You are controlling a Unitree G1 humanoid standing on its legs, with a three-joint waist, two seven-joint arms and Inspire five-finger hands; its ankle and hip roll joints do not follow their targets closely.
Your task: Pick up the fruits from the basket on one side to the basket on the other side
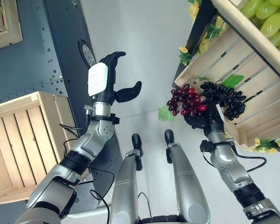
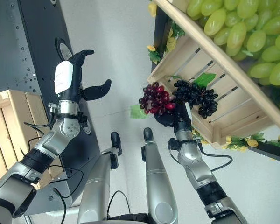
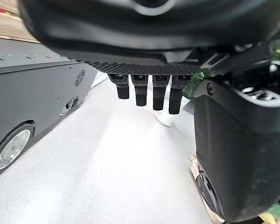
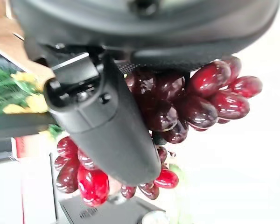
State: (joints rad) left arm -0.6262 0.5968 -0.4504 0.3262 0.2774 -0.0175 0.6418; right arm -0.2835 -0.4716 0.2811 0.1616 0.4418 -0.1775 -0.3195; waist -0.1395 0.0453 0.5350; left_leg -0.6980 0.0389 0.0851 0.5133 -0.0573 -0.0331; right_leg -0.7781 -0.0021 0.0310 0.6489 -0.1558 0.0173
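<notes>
- Right hand [image 1: 199, 120]: fingers curled round a bunch of red grapes [image 1: 186, 100], held just outside the crate [image 1: 233, 56] where black grapes [image 1: 226, 99] remain.
- Left hand [image 1: 108, 77]: fingers spread, holding nothing.
- Step, as judged: carrying; next, set the red grapes down in the crate on the right.

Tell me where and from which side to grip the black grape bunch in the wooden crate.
Grip the black grape bunch around its upper end, near the green leaf, coming in from the crate's open front. It lies loose on the slats, and the red grape bunch in the right hand crowds its other side.
</notes>
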